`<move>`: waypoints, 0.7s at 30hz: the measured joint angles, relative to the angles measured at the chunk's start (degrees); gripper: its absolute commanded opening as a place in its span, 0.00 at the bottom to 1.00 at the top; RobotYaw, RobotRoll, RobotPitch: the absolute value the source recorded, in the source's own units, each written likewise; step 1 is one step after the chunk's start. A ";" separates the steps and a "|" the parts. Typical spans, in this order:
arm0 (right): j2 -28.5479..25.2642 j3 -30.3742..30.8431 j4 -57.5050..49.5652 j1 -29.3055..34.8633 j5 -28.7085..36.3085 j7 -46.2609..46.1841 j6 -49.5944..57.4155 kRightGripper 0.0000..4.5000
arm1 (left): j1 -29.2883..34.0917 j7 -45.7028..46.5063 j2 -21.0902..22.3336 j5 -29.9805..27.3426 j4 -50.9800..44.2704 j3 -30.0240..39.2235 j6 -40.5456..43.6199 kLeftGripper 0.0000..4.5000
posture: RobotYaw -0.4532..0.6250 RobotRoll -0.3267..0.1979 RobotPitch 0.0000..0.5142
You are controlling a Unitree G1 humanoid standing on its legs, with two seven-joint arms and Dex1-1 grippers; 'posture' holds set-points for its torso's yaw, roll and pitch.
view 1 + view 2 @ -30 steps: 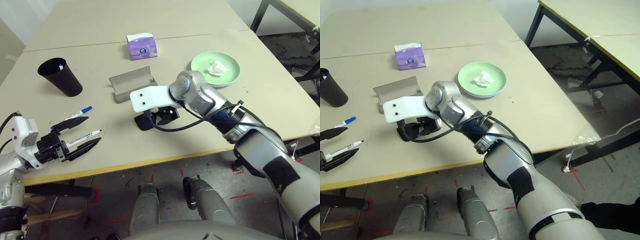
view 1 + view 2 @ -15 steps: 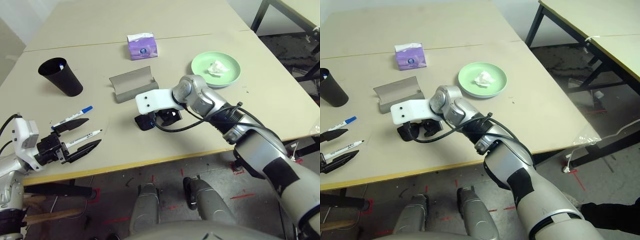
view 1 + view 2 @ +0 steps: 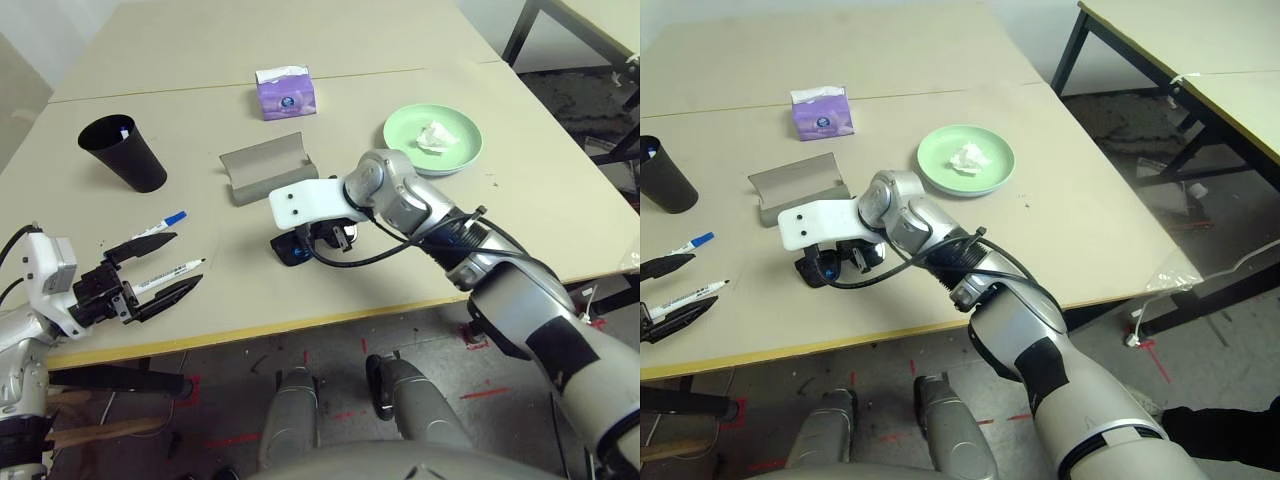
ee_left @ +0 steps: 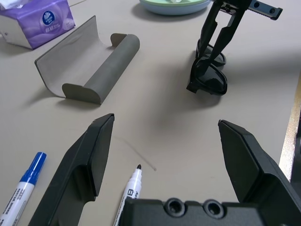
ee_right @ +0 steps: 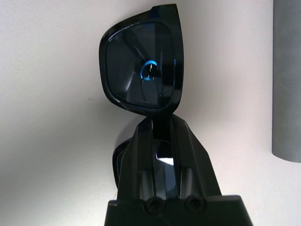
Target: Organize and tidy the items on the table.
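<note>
One beige tabletop [image 3: 520, 190] carried everything. The light-green plate [image 3: 455, 160] held the crumpled tissue [image 3: 433, 135]; the grey glasses case [image 3: 265, 167] lay open just beyond the black sunglasses [image 4: 207, 80], near the front edge. The right tool [image 4: 217, 44] pinched the sunglasses at the bridge. The left tool [image 3: 160, 267] hovered spread above the uncapped black marker [image 3: 168, 272].

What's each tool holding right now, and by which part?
Right tool: black sunglasses, pinched at the bridge between the lenses. Left tool: open, nothing held.
</note>
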 measured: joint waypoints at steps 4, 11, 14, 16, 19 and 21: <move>-0.33 0.01 -0.62 0.01 0.03 0.79 0.65 0.05 | -0.01 0.10 -0.11 0.00 -0.05 0.00 0.00 1.00 | 0.42 0.62 0.32; -1.24 0.02 -2.10 -0.69 0.23 2.42 1.78 0.04 | 0.11 0.39 -0.56 0.00 -0.06 0.00 0.00 1.00 | 0.42 0.62 0.32; -1.40 -0.18 -1.66 -3.23 0.27 2.46 1.94 0.04 | 0.13 0.38 -0.56 0.00 -0.06 0.00 0.00 1.00 | 0.42 0.62 0.32; -1.26 -0.70 -1.13 -5.24 0.72 2.26 1.85 0.03 | 0.14 0.40 -0.56 0.00 0.02 0.05 0.00 1.00 | 0.42 0.62 0.32; -0.72 -2.25 0.91 -8.80 1.16 1.01 1.09 0.03 | 0.14 0.53 -0.57 -0.02 0.14 0.38 0.00 1.00 | 0.42 0.62 0.31; 0.01 -3.27 2.64 -11.24 1.36 -0.23 0.14 0.03 | 0.10 0.79 -0.56 -0.03 0.17 0.73 0.00 1.00 | 0.42 0.62 0.31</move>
